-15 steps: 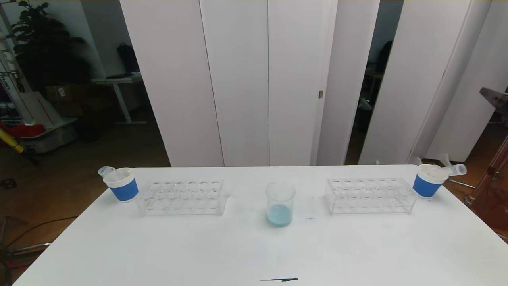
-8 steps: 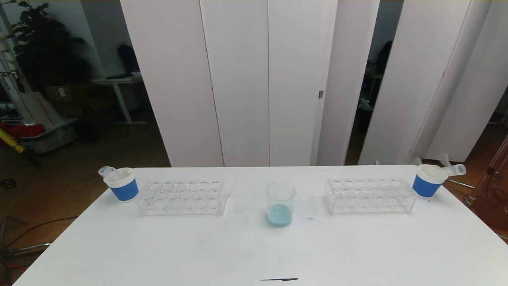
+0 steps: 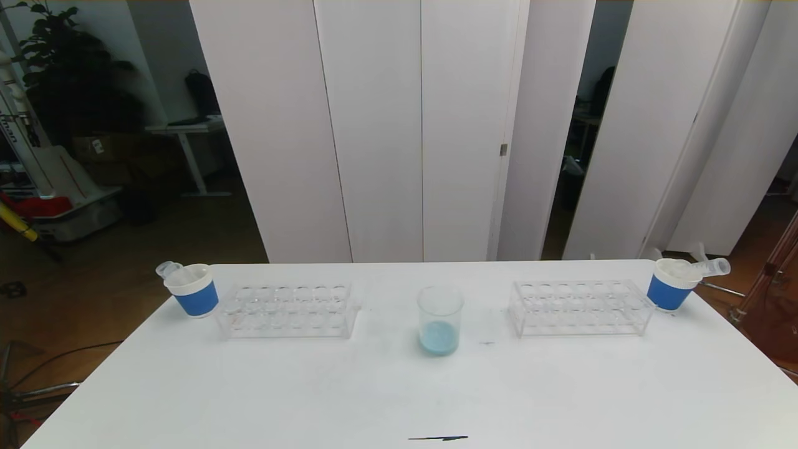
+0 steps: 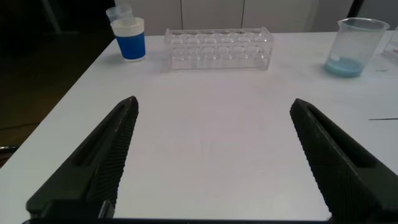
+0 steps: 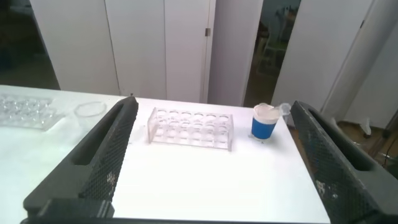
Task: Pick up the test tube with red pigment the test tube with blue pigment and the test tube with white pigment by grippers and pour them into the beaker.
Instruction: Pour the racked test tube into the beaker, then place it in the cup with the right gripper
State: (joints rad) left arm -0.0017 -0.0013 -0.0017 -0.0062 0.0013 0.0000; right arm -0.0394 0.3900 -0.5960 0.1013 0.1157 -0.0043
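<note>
Both grippers are hanging over the near side of the smooth white table (image 3: 561, 393), jaws spread wide with nothing between them. The left gripper (image 4: 214, 162) has ribbed black fingers (image 4: 106, 155) that look like textured rubber. Ahead of its jaws and off toward the right-hand finger stands the beaker (image 4: 352, 46), a clear cylinder with a flared rim and a shallow layer of pale blue liquid at the bottom. Straight ahead sits a clear plastic tube rack (image 4: 218, 48) with every hole empty, and beyond its far end a blue-banded white paper cup (image 4: 130, 38) with an empty clear tube (image 4: 120, 12) leaning in it.

The right gripper (image 5: 214, 162) (same ribbed fingers) faces a second clear rack (image 5: 191, 128), with another cup (image 5: 265, 121) just beside it, also holding a tilted clear tube (image 5: 281, 109).
</note>
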